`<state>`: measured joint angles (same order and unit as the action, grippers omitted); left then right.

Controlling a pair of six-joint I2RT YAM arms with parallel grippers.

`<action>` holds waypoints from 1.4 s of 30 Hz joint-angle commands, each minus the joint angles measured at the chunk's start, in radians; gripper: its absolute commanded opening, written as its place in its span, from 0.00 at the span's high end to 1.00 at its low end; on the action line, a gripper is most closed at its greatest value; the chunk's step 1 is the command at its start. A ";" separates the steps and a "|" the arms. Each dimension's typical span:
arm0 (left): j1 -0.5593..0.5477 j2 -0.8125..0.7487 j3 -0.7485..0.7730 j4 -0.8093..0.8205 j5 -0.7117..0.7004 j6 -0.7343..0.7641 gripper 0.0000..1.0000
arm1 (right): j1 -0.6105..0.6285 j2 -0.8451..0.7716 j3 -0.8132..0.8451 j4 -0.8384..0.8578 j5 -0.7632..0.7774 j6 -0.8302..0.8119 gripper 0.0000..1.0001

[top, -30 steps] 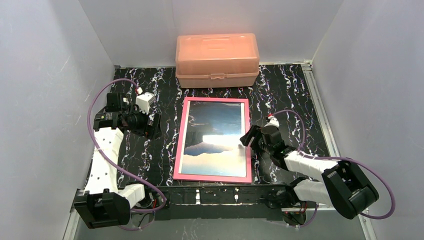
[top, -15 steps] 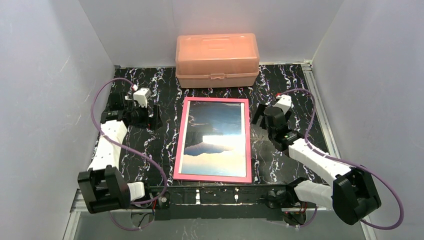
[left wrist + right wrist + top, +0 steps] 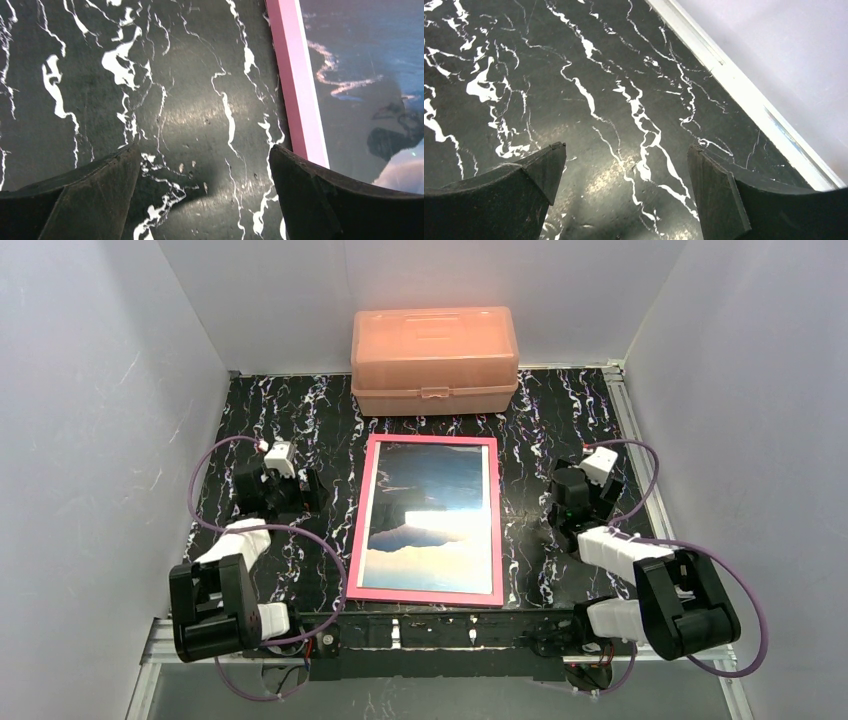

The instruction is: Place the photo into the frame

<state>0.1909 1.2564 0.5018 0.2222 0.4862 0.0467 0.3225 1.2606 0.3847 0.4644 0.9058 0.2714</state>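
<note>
Down at table level, the left wrist camera catches what the overhead one cannot: the left gripper [image 3: 205, 156] has its two dark fingers [image 3: 87, 200] spread wide, nothing between them but bare tabletop, and the frame's pink border [image 3: 298, 85] runs past just beside the right-hand finger. Beyond that border a strip of the photo [image 3: 360, 75] shows blue sky, pale cloud streaks and a dark patch. The right wrist camera shows the right gripper [image 3: 624, 156] likewise released and empty over bare marble, with a pale metal rail [image 3: 744, 95] and a white wall crossing its upper right corner; neither frame nor photo appears in that view.

From overhead the whole layout is plain. The frame [image 3: 359, 525] lies flat in the middle of the table, long side running away from the arm bases, and the photo [image 3: 432, 505] fills it but for white strips along the long sides, with a bright glare across its middle. Both arms are folded back, one on each side, the left gripper close beside the frame and the right one clear of it. A salmon-pink plastic lidded box [image 3: 434, 360] stands shut at the far edge, just beyond the frame's top.

The table [image 3: 560, 415] is black with white marble veining, and plain white walls close it in on three sides.
</note>
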 commanded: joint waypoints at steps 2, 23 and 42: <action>0.004 0.056 -0.039 0.281 -0.022 -0.083 0.02 | -0.060 0.034 -0.045 0.261 -0.018 -0.120 0.01; -0.051 0.287 -0.370 1.189 -0.191 -0.120 0.02 | -0.169 0.332 -0.174 0.794 -0.384 -0.269 0.01; -0.108 0.236 -0.209 0.813 -0.242 -0.061 0.02 | -0.174 0.348 -0.124 0.733 -0.372 -0.270 0.01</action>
<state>0.0830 1.5085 0.2882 1.0386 0.2611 -0.0326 0.1516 1.6184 0.2615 1.1328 0.5274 0.0193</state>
